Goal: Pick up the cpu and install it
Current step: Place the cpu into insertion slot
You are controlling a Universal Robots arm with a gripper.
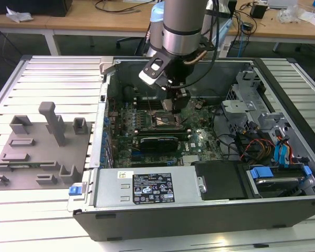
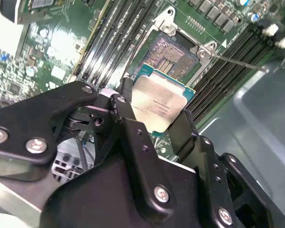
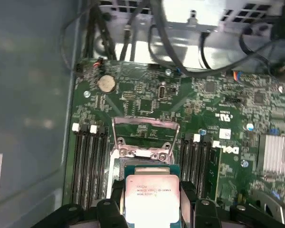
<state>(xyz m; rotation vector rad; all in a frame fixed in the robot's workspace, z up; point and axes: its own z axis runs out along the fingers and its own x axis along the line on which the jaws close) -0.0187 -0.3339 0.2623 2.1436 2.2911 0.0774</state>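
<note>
**Cpu held above the open socket**

The tool (image 2: 154,115) grips the cpu (image 2: 156,107) by two opposite edges, pale top upward. The chip hangs just above the open socket (image 2: 173,54), in the far middle of the computer case (image 1: 173,219), not yet seated. I judge the installing step is in hand; it calls for square alignment and gentle lowering
</note>
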